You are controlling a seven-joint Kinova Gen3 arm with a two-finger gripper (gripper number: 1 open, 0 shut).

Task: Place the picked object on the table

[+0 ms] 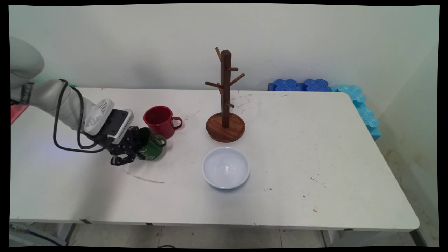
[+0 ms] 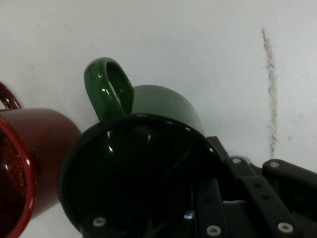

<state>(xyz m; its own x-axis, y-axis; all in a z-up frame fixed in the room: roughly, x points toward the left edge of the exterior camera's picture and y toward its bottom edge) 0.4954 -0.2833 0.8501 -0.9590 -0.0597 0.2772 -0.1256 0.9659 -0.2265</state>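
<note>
The arm enters from the left edge, its forearm sloping down to the right and low over the table, black cables looping beneath it. The gripper points to the right and downward, close to the table surface. The white table carries scuff marks and a curved dark streak in front of the gripper; a plain pale wall stands behind it, and blue foam pieces lie along the far right corner and right edge. A wooden mug tree stands on its round base at mid-table, with a white bowl nearer the camera in front of it. A red mug stands upright just behind the gripper, handle to the right. The gripper is clamped on the rim of a green mug, which is tilted, its mouth facing the hand camera and its handle upward in the hand view; one finger sits inside the mouth, the other outside the wall. The green mug lies just beside the red mug; contact between them cannot be determined.
</note>
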